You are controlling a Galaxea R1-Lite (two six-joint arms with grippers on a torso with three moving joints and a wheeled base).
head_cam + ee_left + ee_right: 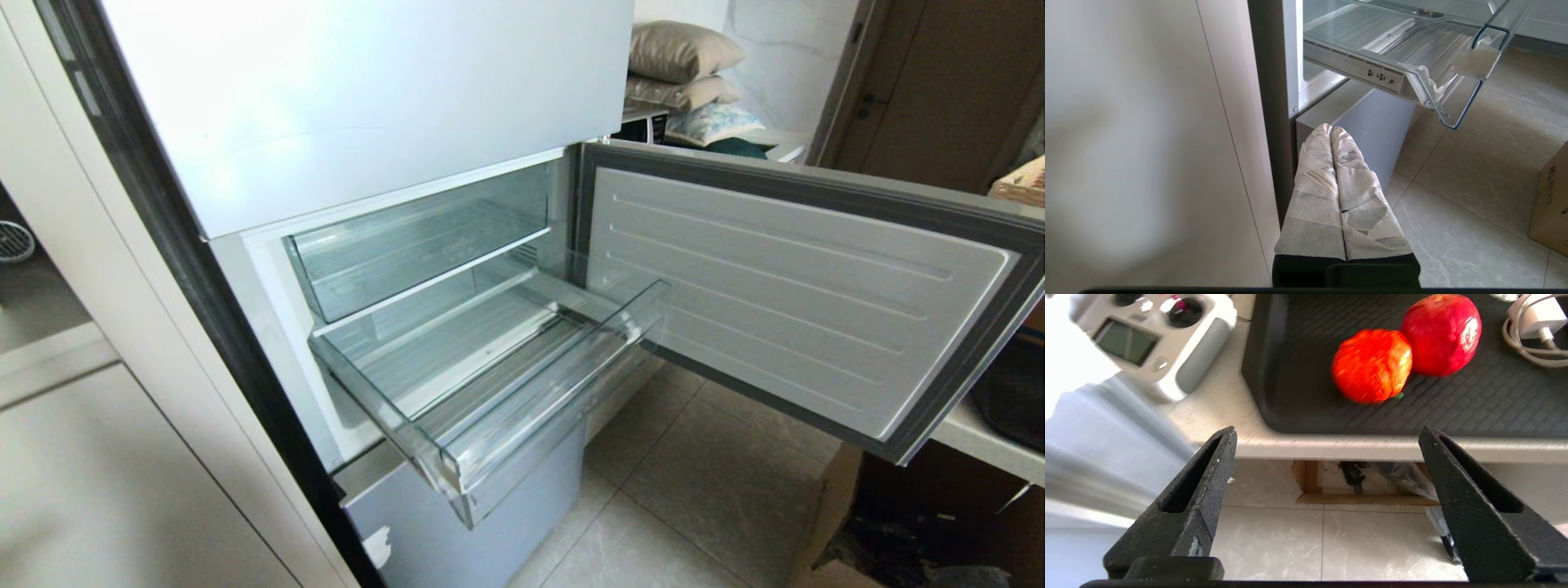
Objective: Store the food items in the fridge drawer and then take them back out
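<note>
- Food items: round orange-red fruit (1372,365) and a redder one (1440,334) lay touching in black tray (1274,375) on desk (1224,404).
- Clear plastic fridge drawer (490,384) stood pulled out, empty.
- Right gripper (1327,449) fingers spread wide, holding nothing; left gripper (1331,134) fingers pressed together, parked.
- Judged: whether storing was done could not be told.

Head camera above drawer (490,384) (downward)

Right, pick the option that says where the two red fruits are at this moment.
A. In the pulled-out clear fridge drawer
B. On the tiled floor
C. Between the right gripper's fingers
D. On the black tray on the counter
D: the orange-red fruit and the darker red fruit sit side by side on the black tray, the fridge drawer is empty, and the right gripper is open and holds nothing.
</note>
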